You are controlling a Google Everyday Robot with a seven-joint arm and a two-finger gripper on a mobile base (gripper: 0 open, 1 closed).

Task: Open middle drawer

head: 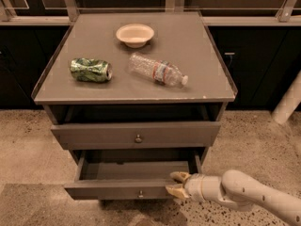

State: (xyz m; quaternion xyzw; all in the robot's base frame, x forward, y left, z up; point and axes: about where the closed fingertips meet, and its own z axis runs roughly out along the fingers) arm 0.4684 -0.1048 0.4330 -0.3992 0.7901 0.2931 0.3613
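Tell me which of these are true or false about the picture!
1. The can lies left of the bottle. True.
2. The bottle stands upright. False: it lies on its side.
3. The middle drawer is pulled out. True.
4. The gripper touches the can. False: it is down at the drawer's right front end.
5. The bowl is in the drawer. False: it sits on the cabinet top.

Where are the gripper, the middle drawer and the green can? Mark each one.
middle drawer (113, 189): camera view, front panel.
gripper (175, 183): camera view, its tip, at the drawer front.
green can (91, 70): camera view, its side.
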